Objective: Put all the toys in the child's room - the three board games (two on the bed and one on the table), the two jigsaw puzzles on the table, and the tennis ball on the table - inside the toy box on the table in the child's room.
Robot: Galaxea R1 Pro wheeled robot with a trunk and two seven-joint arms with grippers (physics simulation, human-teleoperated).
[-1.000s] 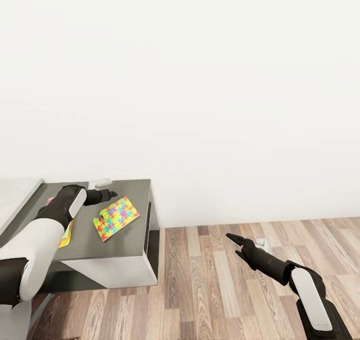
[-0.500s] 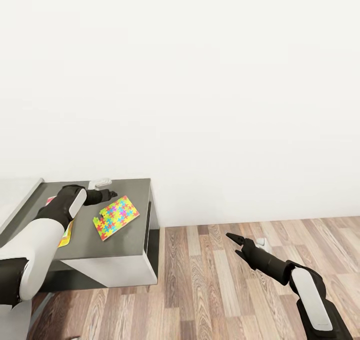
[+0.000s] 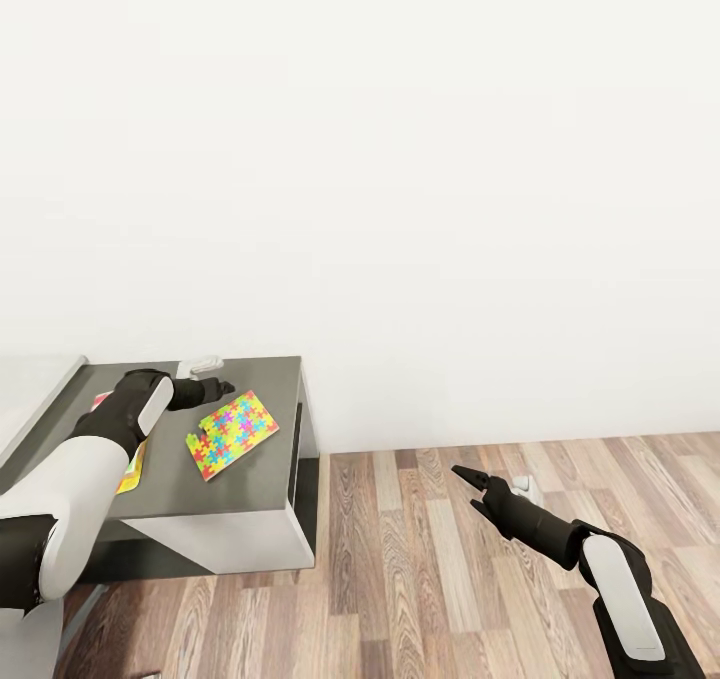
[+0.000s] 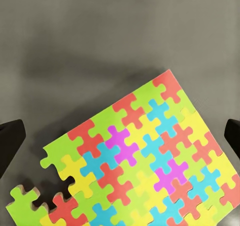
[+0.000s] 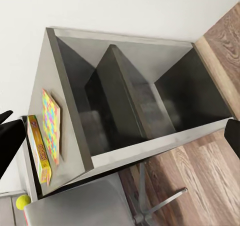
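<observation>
**Pretty much a freeze frame, only tiny drift**

Honestly barely anything moves here. The black right gripper [image 3: 468, 475] stays in place over the wood-plank floor [image 3: 420, 559] compared with a second ago, its white forearm still too. At the bottom left edge, a small dark speck creeps into the head view.

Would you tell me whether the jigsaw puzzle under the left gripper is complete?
No: the jigsaw puzzle lies flat on the dark cabinet top, with a piece-shaped gap near one corner.
</observation>
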